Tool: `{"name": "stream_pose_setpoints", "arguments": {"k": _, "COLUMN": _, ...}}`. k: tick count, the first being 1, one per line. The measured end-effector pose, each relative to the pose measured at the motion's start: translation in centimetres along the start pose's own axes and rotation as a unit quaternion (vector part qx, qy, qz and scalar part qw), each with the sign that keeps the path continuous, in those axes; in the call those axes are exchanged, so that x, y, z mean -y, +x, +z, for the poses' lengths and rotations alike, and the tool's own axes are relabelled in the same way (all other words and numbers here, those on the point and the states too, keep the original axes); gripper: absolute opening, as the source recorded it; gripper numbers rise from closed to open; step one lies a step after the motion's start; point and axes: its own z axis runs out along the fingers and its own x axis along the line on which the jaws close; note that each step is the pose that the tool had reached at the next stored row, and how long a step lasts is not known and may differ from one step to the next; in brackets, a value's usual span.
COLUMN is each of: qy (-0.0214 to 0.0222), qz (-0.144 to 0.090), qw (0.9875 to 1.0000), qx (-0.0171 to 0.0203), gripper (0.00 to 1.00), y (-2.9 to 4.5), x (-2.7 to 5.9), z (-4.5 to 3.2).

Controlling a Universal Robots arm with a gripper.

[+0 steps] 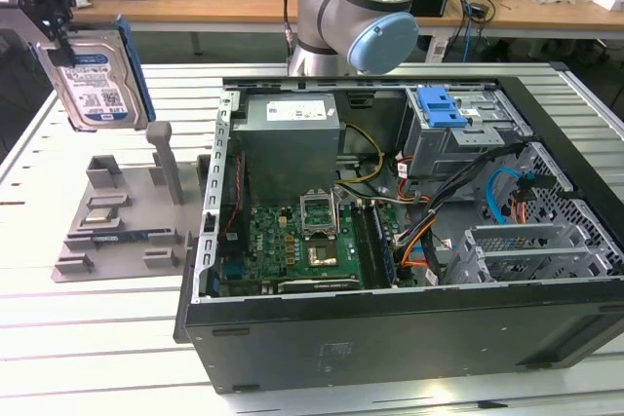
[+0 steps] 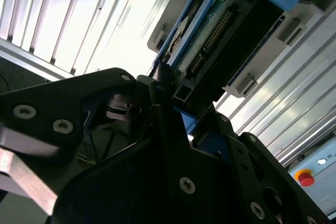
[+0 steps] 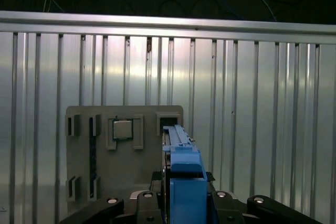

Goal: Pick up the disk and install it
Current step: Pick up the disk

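The open computer case lies on its side on the slatted metal table, and inside it I see the grey power supply, the green motherboard, loose cables, and a blue bracket sitting on top of the drive cage. At the exterior view's left, the grey fixture tray carries an upright post; in the first wrist view one of its pockets holds a square chip. The gripper is clamped on the disk, holding it on edge in the air above that tray, clear of the case. The gripper's upper part is cut off at the frame edge, and a finger covers part of the disk's label. A dark strip on the tray is too small for me to identify.
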Motion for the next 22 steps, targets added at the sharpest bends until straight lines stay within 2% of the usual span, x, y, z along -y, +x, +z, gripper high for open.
{"name": "stream_pose_setpoints", "arguments": {"k": 12, "qy": 0.0000, "qz": 0.000, "qw": 1.0000, "qx": 0.0000, "gripper": 0.37, "y": -0.05, "x": -0.02, "z": -1.66}}
{"name": "stream_pose_setpoints", "arguments": {"k": 22, "qy": 0.0000, "qz": 0.000, "qw": 1.0000, "qx": 0.0000, "gripper": 0.37, "y": -0.14, "x": -0.03, "z": -3.42}}
